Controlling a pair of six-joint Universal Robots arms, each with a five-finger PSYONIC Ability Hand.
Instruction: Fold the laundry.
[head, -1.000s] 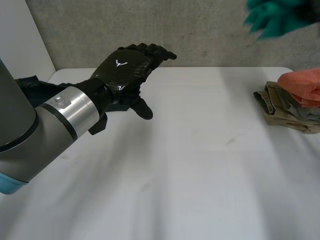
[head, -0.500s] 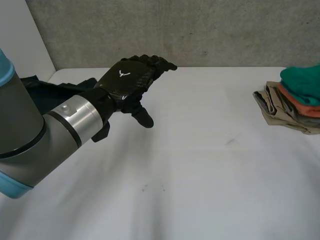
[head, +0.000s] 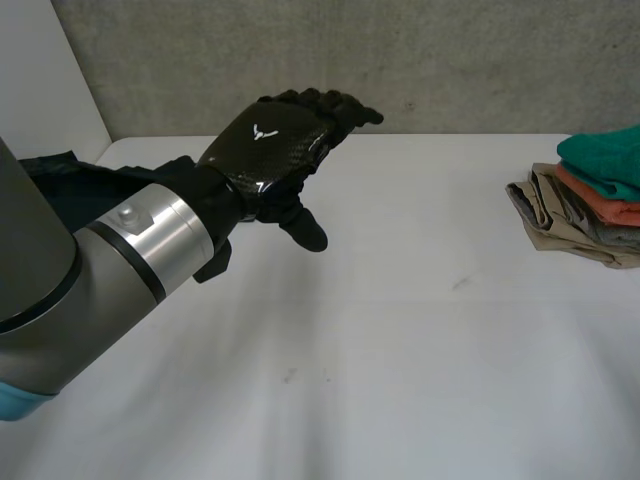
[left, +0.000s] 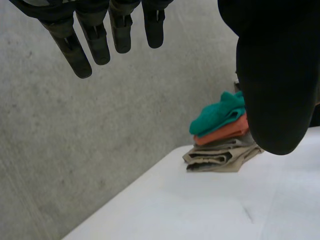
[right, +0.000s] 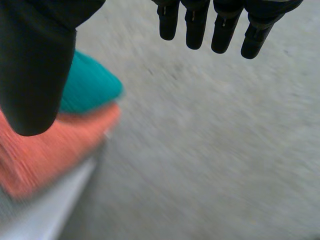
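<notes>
A stack of folded laundry (head: 570, 215) sits at the table's right edge, with a teal piece (head: 605, 155) on top, an orange one (head: 600, 200) under it and tan and grey pieces below. My left hand (head: 270, 145) hovers open over the back left of the table, holding nothing. In the left wrist view its straight fingers (left: 95, 35) and thumb (left: 275, 90) frame the stack (left: 220, 145) far beyond them. My right hand (right: 35, 65) is open and empty, its thumb just above the teal piece (right: 92, 85) and the orange piece (right: 50, 150).
A dark heap of unfolded clothes (head: 70, 185) lies at the table's far left, behind my left forearm. The white table (head: 400, 350) spreads wide between that heap and the stack. A grey wall (head: 450, 60) stands behind the table.
The teal piece came down from the air onto the stack, and my right hand let go of it. My left hand drifted slightly right and up.
</notes>
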